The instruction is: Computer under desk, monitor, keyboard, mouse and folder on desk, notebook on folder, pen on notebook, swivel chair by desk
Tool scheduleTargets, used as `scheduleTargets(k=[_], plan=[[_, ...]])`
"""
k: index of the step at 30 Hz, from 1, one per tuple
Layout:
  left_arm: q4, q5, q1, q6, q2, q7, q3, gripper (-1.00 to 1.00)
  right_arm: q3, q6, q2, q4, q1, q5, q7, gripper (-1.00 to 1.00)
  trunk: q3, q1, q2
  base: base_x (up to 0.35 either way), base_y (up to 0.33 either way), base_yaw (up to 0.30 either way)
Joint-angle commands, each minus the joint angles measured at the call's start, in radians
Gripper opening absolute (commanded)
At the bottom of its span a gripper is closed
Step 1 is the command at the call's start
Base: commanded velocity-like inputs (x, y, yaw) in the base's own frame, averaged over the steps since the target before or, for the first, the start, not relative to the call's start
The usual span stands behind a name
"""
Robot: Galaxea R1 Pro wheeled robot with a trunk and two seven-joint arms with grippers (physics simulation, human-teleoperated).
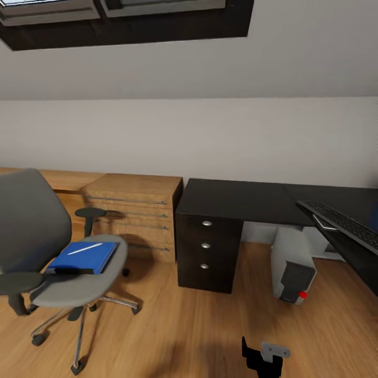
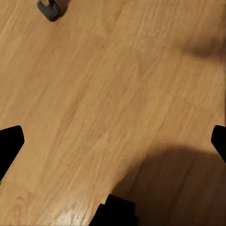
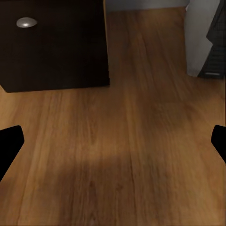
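Observation:
The grey swivel chair [image 1: 31, 236] stands at the left, away from the black desk [image 1: 236, 202]. The blue folder [image 1: 84, 256] lies on its seat with a thin white pen [image 1: 84, 249] on top. A dark strip at the folder's near edge may be the notebook. The keyboard [image 1: 346, 223] lies on the desk's right wing. The grey computer [image 1: 291, 270] stands under the desk, also seen as the computer [image 3: 205, 37]. The monitor and mouse are out of view. My left gripper [image 2: 113, 146] and right gripper [image 3: 113, 146] are open over bare floor.
A low light-wood shelving unit [image 1: 134, 210] fills the gap between chair and desk along the wall. The desk's drawer block [image 1: 206, 252] with silver knobs faces me. A chair castor [image 2: 49, 9] sits near my left gripper. A dark arm part [image 1: 265, 359] shows low in the head view.

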Motion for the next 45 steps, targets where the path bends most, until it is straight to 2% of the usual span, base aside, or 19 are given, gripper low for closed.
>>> scheduleTargets(k=[1,7,18,37,45], plan=[[0.001,0.007,-0.001,-0.004,0.001,0.006,-0.008,1.0,-0.004,-0.004,0.0,0.002,-0.001,-0.002,0.002,1.0,-0.002,0.0,0.0,0.283,0.112,-0.228],[0.002,0.007,-0.001,-0.007,0.001,0.006,-0.008,1.0,-0.003,-0.003,0.001,0.002,-0.001,0.0,0.003,1.0,-0.007,0.0,0.0,0.213,0.08,-0.2],[0.002,0.007,-0.001,-0.01,0.001,0.006,-0.008,1.0,-0.003,-0.002,0.0,0.002,-0.001,0.001,0.007,1.0,-0.02,0.0,0.0,0.012,0.004,-0.168],[0.002,0.007,-0.001,-0.016,0.001,0.006,-0.009,1.0,-0.005,-0.002,-0.001,0.002,-0.001,-0.001,0.007,1.0,-0.022,0.0,0.0,0.035,0.052,-0.28],[0.001,0.007,-0.001,-0.067,0.0,0.006,-0.008,1.0,-0.005,-0.002,-0.003,0.002,-0.001,-0.002,0.007,1.0,-0.018,-0.003,0.007,0.001,0.001,-0.298]])
